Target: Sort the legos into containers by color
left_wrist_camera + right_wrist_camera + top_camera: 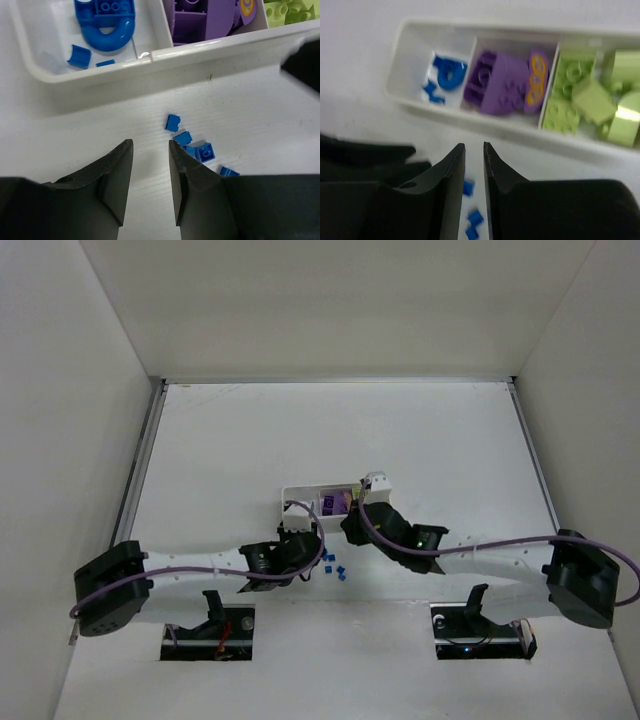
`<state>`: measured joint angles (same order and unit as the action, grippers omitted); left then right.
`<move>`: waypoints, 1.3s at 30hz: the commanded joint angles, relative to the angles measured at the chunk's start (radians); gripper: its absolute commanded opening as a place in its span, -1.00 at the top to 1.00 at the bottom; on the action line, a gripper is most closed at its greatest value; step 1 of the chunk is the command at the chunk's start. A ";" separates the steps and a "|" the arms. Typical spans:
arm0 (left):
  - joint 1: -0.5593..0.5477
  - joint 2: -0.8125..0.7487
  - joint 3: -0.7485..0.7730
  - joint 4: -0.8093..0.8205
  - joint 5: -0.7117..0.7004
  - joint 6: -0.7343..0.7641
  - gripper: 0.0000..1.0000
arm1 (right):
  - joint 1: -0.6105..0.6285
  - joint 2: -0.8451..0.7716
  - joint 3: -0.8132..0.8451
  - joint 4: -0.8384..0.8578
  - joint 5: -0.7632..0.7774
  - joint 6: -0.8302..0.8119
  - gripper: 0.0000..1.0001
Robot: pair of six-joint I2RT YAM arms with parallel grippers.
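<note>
The white three-compartment tray (290, 495) holds a rounded blue piece (107, 25) and two tiny blue bricks (79, 56) in its left compartment. The purple-and-orange piece (507, 85) lies in the middle one and several yellow-green pieces (590, 95) in the right one. Several tiny blue bricks (204, 152) lie loose on the table in front of the tray (210, 50), just right of my left gripper (150, 145). That gripper is open and empty and stands low over the table (303, 543). My right gripper (474, 146) is almost shut and empty, in front of the tray (352, 523).
The loose blue bricks (333, 565) lie between the two arms, and some show under my right fingers (467, 187). The left arm's black body (365, 160) is close on the right gripper's left. White walls enclose the table on three sides.
</note>
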<state>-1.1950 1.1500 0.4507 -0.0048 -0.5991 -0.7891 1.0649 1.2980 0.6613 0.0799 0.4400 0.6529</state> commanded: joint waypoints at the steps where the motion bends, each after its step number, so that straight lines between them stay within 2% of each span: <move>1: 0.001 0.085 0.081 0.058 -0.039 -0.018 0.35 | 0.068 -0.080 -0.064 -0.118 0.035 0.088 0.45; 8: 0.015 0.217 0.117 0.135 0.004 0.036 0.33 | 0.164 -0.171 -0.152 -0.161 0.025 0.192 0.34; 12: 0.025 0.277 0.140 0.134 0.005 0.042 0.36 | 0.195 -0.135 -0.161 -0.154 0.003 0.205 0.26; 17: 0.042 0.316 0.154 0.138 0.005 0.042 0.42 | 0.238 -0.095 -0.140 -0.144 -0.029 0.165 0.06; 22: 0.050 0.353 0.163 0.138 0.012 0.042 0.50 | 0.246 -0.043 -0.118 -0.144 -0.072 0.143 -0.03; 26: 0.050 0.364 0.154 0.141 0.013 0.037 0.55 | 0.249 0.000 -0.098 -0.160 -0.104 0.113 -0.03; 33: 0.050 0.330 0.131 0.132 0.013 0.039 0.47 | 0.269 0.032 -0.071 -0.161 -0.104 0.103 -0.02; 39: 0.039 0.323 0.115 0.120 0.021 0.050 0.50 | 0.284 0.093 -0.042 -0.158 -0.087 0.099 -0.01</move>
<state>-1.1477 1.4883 0.5816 0.1421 -0.5877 -0.7574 1.3312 1.3602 0.5671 -0.0898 0.3466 0.7815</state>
